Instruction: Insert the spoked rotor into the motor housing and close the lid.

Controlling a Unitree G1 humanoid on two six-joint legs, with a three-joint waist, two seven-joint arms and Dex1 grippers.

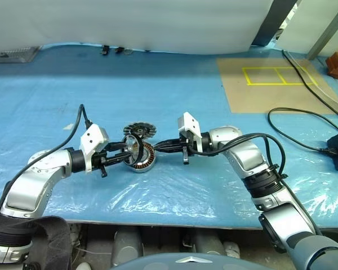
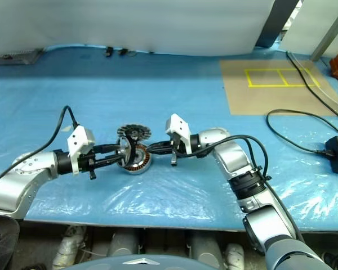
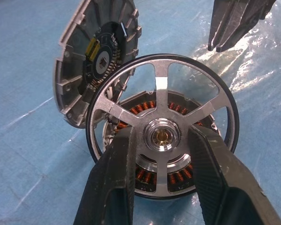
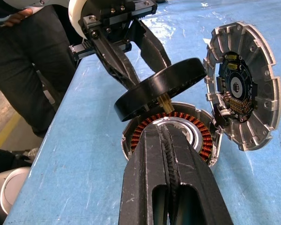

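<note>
A blue plastic sheet covers the table, and a tan mat marked with yellow tape lies toward its far right corner. A black cable loops across the right side, near the right edge.

The left gripper reaches in from the near left and grips the spoked rotor, one finger on each side of the silver hub. It holds the wheel tilted on edge just above the motor housing; I cannot tell whether the rim touches the housing. The right gripper comes in from the right with its fingers pressed together and nothing between them, the tips at the housing's right side, over its rim in the right wrist view.

The motor housing sits on the sheet toward the near edge of the table, about midway along it, copper windings showing around the silver centre. The lid stands open just behind it, hinged up at the housing's far side, its inner face with circuit parts turned toward the rotor.

A person's dark trousers show beyond the table edge in the right wrist view.
</note>
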